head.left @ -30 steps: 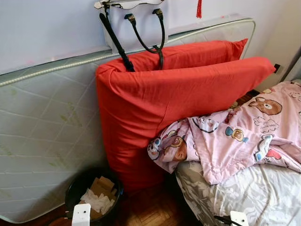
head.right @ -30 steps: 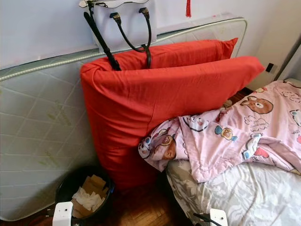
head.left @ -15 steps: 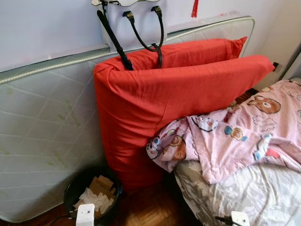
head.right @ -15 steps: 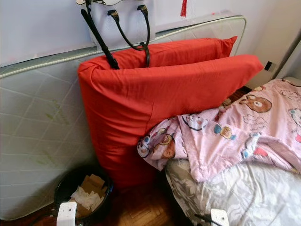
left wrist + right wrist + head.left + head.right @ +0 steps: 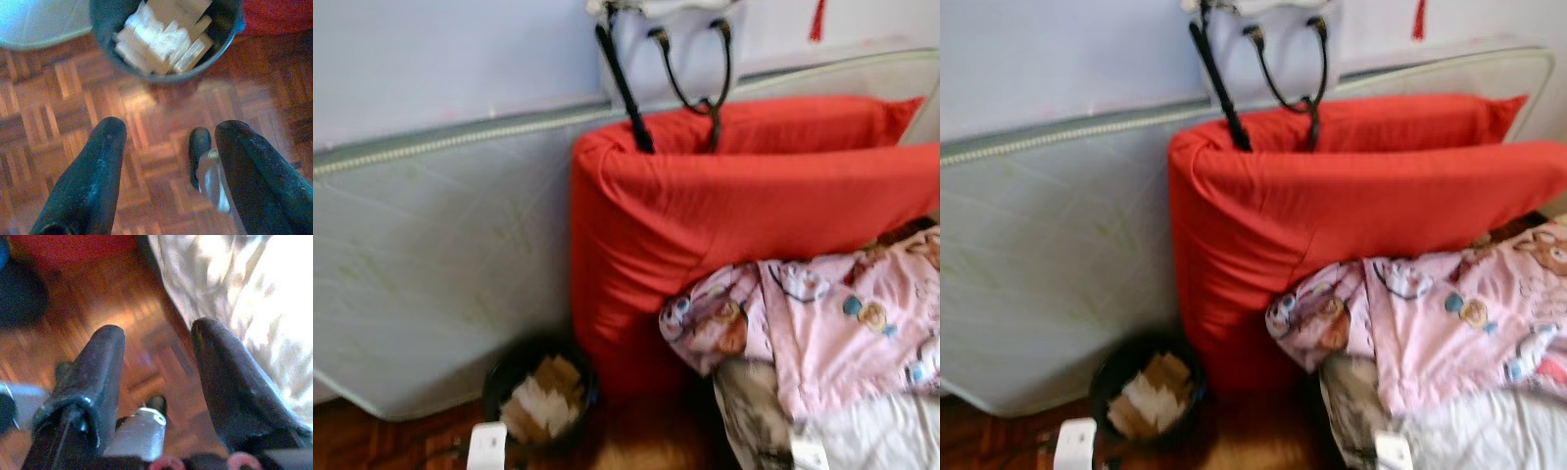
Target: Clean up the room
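Observation:
A black waste bin [image 5: 540, 397] holding crumpled paper and card stands on the parquet floor, at the foot of a big red cushion [image 5: 744, 215]. A pink cartoon-print blanket [image 5: 832, 333] lies bunched on the bed at the right, against the cushion. My left gripper [image 5: 168, 129] hangs open over the floor just short of the bin [image 5: 166, 34], with nothing between its fingers. Low beside the bed's sheet [image 5: 234, 284], my right gripper [image 5: 159, 333] is also open and holds nothing. The head views are blurred.
A pale quilted mattress [image 5: 440, 245] leans on its side against the wall, behind the cushion. A white handbag [image 5: 666, 49] with black handles hangs above the cushion. The bed [image 5: 871, 441] with a grey-white sheet takes up the lower right. Parquet floor [image 5: 372, 441] shows at the lower left.
The whole picture has slid to the right and blurred, so the camera has turned left. The bin, cushion and blanket have not moved among themselves.

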`<state>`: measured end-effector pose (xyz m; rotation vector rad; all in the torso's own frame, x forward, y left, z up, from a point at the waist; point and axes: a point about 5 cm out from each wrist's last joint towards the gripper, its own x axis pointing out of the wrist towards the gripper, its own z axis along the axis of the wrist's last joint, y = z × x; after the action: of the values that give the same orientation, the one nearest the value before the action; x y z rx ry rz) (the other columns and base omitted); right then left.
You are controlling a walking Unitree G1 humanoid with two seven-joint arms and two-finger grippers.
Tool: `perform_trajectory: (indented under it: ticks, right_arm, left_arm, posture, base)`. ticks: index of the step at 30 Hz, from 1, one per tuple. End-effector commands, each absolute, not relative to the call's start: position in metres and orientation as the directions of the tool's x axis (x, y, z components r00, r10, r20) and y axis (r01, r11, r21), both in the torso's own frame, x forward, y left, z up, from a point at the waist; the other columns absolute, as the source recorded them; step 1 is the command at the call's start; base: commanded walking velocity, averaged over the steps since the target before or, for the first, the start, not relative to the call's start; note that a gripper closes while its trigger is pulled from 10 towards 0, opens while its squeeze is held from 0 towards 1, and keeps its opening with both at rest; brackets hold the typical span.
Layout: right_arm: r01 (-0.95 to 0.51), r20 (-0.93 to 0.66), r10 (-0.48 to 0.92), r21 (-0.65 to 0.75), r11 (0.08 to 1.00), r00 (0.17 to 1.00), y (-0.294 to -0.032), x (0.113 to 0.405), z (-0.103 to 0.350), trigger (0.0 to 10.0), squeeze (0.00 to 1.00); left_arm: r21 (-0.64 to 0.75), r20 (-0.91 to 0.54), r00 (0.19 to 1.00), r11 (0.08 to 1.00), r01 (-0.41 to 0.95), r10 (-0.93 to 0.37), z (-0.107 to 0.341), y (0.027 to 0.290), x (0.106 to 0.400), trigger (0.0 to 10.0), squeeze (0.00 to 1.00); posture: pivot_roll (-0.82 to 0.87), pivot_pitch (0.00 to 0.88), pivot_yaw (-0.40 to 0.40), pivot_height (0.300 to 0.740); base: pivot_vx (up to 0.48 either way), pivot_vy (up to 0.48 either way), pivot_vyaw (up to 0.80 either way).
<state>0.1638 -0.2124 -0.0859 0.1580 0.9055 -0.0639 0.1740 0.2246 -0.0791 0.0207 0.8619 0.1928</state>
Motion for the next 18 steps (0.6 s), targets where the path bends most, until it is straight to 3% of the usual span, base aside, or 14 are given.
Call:
perform_trajectory:
  ticks: [1, 5, 9, 14, 18]
  right_arm:
    - [0.163, -0.806, -0.021, 0.094, 0.982, 0.591, -0.221, 0.151, -0.09, 10.0, 0.0]
    - [0.171, -0.803, -0.025, 0.096, 0.981, 0.595, -0.222, 0.151, -0.089, 10.0, 0.0]
    - [0.174, -0.804, -0.032, 0.09, 0.981, 0.594, -0.223, 0.151, -0.089, 10.0, 0.0]
    - [0.175, -0.793, -0.034, 0.092, 0.98, 0.608, -0.223, 0.152, -0.088, 10.0, 0.0]
    - [0.158, -0.772, -0.026, 0.097, 0.983, 0.635, -0.223, 0.155, -0.086, 10.0, 0.0]
  left_arm:
    - [0.079, -0.751, 0.641, 0.986, -0.15, 0.158, -0.079, 0.218, 0.177, 10.0, 0.0]
    - [0.079, -0.749, 0.644, 0.986, -0.149, 0.157, -0.079, 0.217, 0.178, 10.0, 0.0]
    - [0.073, -0.747, 0.647, 0.986, -0.153, 0.155, -0.079, 0.216, 0.179, 10.0, 0.0]
    - [0.071, -0.733, 0.661, 0.985, -0.159, 0.159, -0.077, 0.215, 0.182, 10.0, 0.0]
    - [0.074, -0.71, 0.684, 0.983, -0.168, 0.171, -0.073, 0.217, 0.189, 10.0, 0.0]
  posture:
    - [0.02, 0.004, -0.002, 0.74]
    - [0.03, 0.005, -0.006, 0.74]
    - [0.03, 0.005, -0.009, 0.74]
    - [0.03, 0.004, -0.011, 0.74]
    - [0.03, 0.009, -0.009, 0.74]
  base:
    - [0.296, 0.0, 0.0]
    - [0.301, 0.0, 0.0]
    - [0.0, 0.0, 0.0]
    - [0.0, 0.0, -0.7]
    - [0.0, 0.0, 0.0]
